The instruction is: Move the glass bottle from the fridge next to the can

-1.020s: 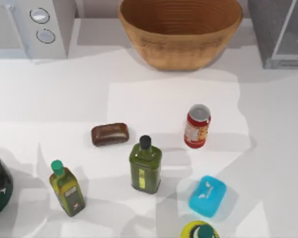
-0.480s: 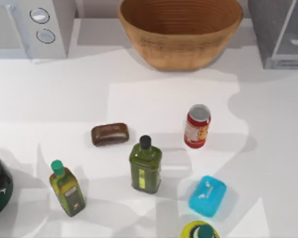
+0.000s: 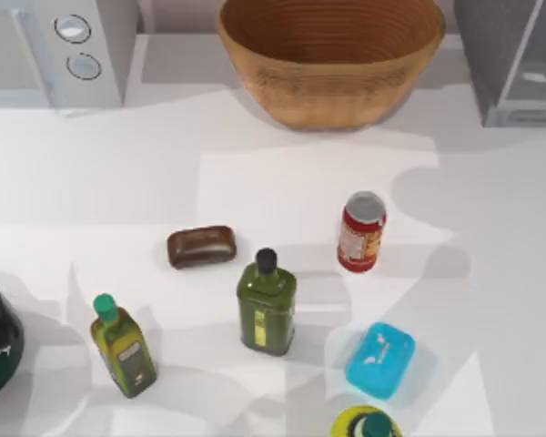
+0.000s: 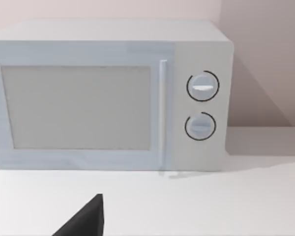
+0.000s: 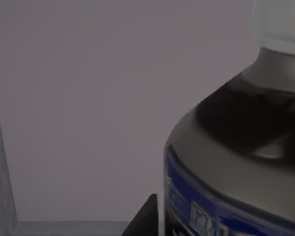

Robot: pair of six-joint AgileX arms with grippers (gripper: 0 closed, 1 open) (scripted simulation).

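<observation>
The big shadow on the table (image 3: 491,300) is sliding toward nine o'clock. The glass bottle (image 5: 246,162) is filling the right wrist view; I cannot tell its jaws' state.

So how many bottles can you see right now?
3 clear ones: the green square bottle at centre front, the small olive bottle front left, and the glass bottle close in the right wrist view. Cut-off items at the table's front edge may be more.
</observation>
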